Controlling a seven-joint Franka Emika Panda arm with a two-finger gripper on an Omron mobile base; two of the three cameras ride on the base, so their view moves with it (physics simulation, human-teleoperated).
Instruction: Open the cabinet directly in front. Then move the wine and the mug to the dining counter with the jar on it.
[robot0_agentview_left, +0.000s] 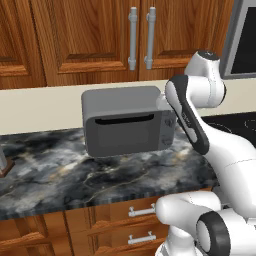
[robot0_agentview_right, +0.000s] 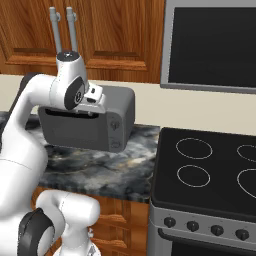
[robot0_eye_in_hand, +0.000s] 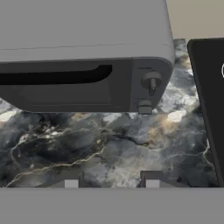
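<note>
Left base view: the cabinet (robot0_agentview_left: 140, 37) hangs on the wall above the worktop, reddish-brown wood, 2 doors shut. Its 2 grey bar handles (robot0_agentview_left: 141, 39) run vertically, side by side at the centre seam. The white arm (robot0_agentview_left: 200, 120) rises from lower right and bends so its wrist sits beside the right end of a grey microwave (robot0_agentview_left: 127, 122), well below the handles. So the next reach is up and back toward the wall, w/ the claw turned to close across an upright bar. That is a judgement.

Right base view: the same 2 handles (robot0_agentview_right: 64, 31) show at top left, directly above the arm's wrist joint (robot0_agentview_right: 72, 85). The microwave (robot0_agentview_right: 90, 125) sits just behind the wrist. A black cooktop (robot0_agentview_right: 210, 170) w/ 4 ring marks lies to the right, a dark panel on the wall above it.

Hand view: the gripper (robot0_eye_in_hand: 111, 183) points down at the black marble worktop (robot0_eye_in_hand: 109, 153), white-veined. Fingertips (robot0_eye_in_hand: 71, 181) stand partly apart w/ nothing between them, holding nothing. The microwave front (robot0_eye_in_hand: 87, 83) w/ a knob lies ahead of them.

Wine, mug, jar: no sign yet, doors shut.
</note>
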